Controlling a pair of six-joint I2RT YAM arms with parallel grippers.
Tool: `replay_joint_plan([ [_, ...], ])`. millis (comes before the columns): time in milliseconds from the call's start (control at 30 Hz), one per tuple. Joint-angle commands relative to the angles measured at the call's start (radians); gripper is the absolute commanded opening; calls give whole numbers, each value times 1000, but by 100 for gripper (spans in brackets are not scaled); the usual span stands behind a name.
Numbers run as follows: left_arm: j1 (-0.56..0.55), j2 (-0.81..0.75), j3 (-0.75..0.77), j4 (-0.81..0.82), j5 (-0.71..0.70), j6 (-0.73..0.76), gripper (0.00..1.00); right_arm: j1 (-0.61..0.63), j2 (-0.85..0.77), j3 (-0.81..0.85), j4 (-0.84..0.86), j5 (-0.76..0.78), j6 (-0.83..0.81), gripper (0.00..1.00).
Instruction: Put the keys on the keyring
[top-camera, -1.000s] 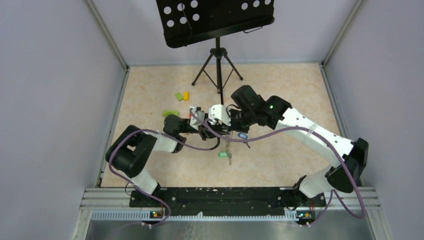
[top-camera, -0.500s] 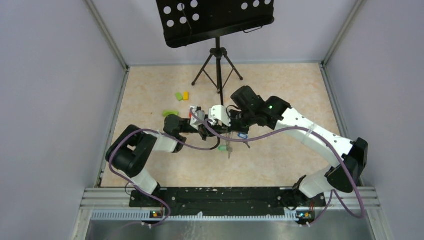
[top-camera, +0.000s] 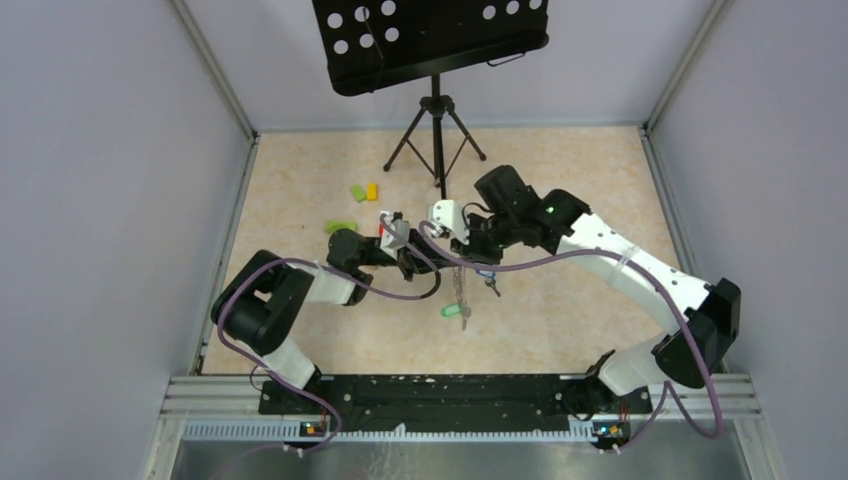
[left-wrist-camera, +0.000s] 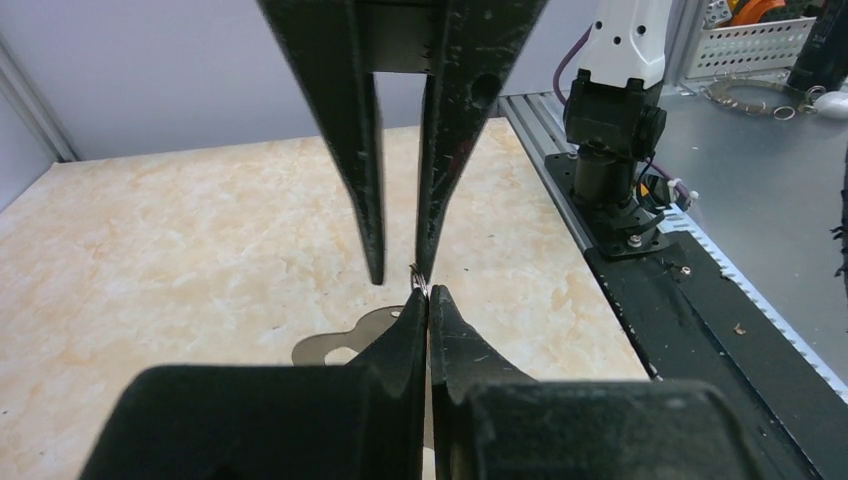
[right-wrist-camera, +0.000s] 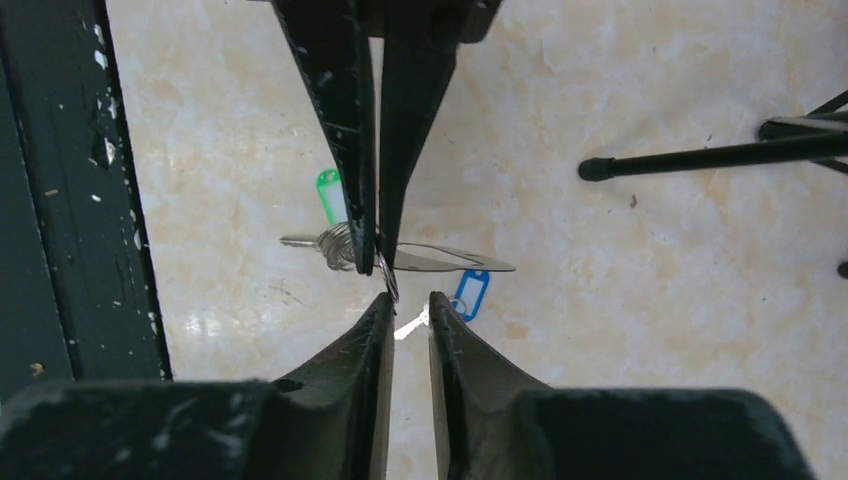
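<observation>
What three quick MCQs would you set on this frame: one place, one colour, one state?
1. The yellow block lies:
A) at the arm bases
B) beside a green block, left of the tripod stand
C) under the right gripper

2. The two oblong tags are:
A) red and yellow
B) both blue
C) blue and green

3. The left gripper is:
A) shut on a thin metal ring
B) wide open
C) out of view

Key:
1 B: the top view shows the two blocks side by side, left of the stand's legs.
2 C: the right wrist view shows the blue tag and the green tag.
3 A: its fingers meet, with the ring pinched at their tips.
</observation>
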Motion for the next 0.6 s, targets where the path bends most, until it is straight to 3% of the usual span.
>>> replay_joint_plan([
  [0,2,-57,-10,252,-7,-40,0,-85,-89,-43,105,-140,28,25],
  [67,2,-67,-15,253,-21,-58,0,-131,-125,-89,154,-222,37,30],
  [200,2,-76,-16,253,-46,-113,0,-193,-196,-211,277,-357,46,31],
  [567,1,-87,-29,253,-69,-165,0,-230,-254,-395,528,-525,149,25],
])
